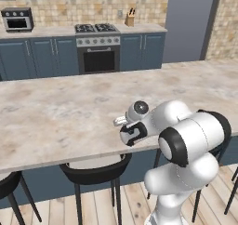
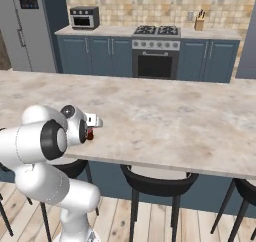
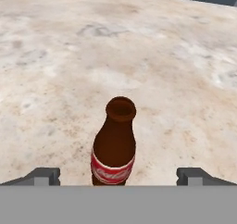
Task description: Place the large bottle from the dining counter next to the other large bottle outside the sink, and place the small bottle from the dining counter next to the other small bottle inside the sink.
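The small bottle (image 3: 114, 146), dark brown with a red label, stands upright on the beige marbled dining counter (image 3: 139, 47) near its front edge. My gripper (image 3: 118, 177) is open, and its two fingertips (image 3: 42, 176) stand wide apart on either side of the bottle's base without touching it. In the right base view a bit of the small bottle (image 2: 90, 134) peeks out beside my hand, low over the dining counter (image 2: 175, 116). In the left base view my arm covers the bottle, over the dining counter (image 1: 56, 112). The large bottle and the sink are out of view.
Black round stools (image 1: 95, 170) (image 2: 157, 181) stand along the counter's near side. Across the aisle is the wall counter with blue cabinets, a stove (image 1: 97, 47), a microwave (image 2: 84, 17) and a knife block (image 2: 199, 22). A grey fridge (image 2: 27, 28) stands at left.
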### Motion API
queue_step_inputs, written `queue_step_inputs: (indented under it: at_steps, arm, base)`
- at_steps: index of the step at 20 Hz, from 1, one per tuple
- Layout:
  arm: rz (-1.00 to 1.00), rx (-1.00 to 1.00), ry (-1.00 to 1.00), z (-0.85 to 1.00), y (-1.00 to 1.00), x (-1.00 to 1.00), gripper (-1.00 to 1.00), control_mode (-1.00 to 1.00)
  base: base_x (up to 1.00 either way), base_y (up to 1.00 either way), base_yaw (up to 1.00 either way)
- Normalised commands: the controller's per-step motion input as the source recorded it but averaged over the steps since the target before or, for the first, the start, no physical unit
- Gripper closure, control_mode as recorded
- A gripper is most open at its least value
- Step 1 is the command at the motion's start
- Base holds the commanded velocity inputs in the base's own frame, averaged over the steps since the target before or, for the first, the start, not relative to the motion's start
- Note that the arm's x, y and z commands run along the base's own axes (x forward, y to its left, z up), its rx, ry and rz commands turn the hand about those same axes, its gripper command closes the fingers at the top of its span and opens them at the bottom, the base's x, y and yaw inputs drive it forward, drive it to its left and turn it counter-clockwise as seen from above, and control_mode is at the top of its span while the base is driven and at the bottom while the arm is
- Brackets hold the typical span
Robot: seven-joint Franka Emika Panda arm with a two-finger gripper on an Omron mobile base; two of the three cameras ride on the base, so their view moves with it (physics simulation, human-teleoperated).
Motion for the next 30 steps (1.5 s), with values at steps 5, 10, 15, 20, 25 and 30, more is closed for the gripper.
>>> queue_step_inputs:
  at_steps: [5,10,15,20,25,30]
  arm:
    - [0.0,0.0,0.0,-0.07,0.06,0.11,-1.0,-1.0]
    - [0.0,0.0,0.0,-0.08,0.02,0.11,-1.0,-1.0]
    - [0.0,0.0,0.0,-0.07,0.01,0.08,-1.0,-1.0]
    - [0.0,0.0,0.0,-0.07,0.02,0.11,1.0,-1.0]
    - [0.0,0.0,0.0,-0.05,0.02,0.06,1.0,-1.0]
    - [0.0,0.0,0.0,-0.02,0.0,0.03,1.0,-1.0]
  base:
    - [0.0,0.0,0.0]
    - [0.0,0.0,0.0]
    - [0.0,0.0,0.0]
    - [0.0,0.0,0.0]
    - [0.0,0.0,0.0]
    - [0.0,0.0,0.0]
